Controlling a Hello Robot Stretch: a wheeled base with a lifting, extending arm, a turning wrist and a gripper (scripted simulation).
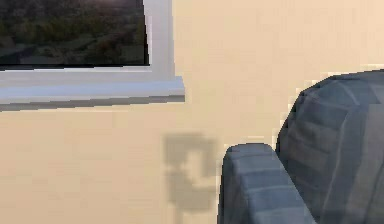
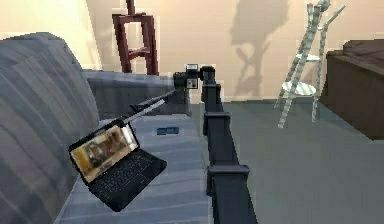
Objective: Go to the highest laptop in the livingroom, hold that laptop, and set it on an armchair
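An open black laptop (image 2: pixel 115 160) with a lit picture on its screen sits tilted over the seat of a blue-grey armchair (image 2: pixel 50 90). My arm reaches up along the chair's dark side. The thin fingers of my gripper (image 2: pixel 130 117) end at the laptop's upper corner. With the cushion right behind the laptop, I cannot tell whether the gripper holds it or whether it rests on the seat. The same blue-grey armchair (image 1: pixel 320 140) stands at the forward view's right, close to the wall.
A window (image 1: pixel 75 45) with a white sill is set in the beige wall ahead. In the arm side view, a small dark thing (image 2: pixel 168 130) lies on the seat. Beyond stand a red-brown wooden stand (image 2: pixel 135 40), a slim white stand (image 2: pixel 305 60) and a dark brown cabinet (image 2: pixel 355 85).
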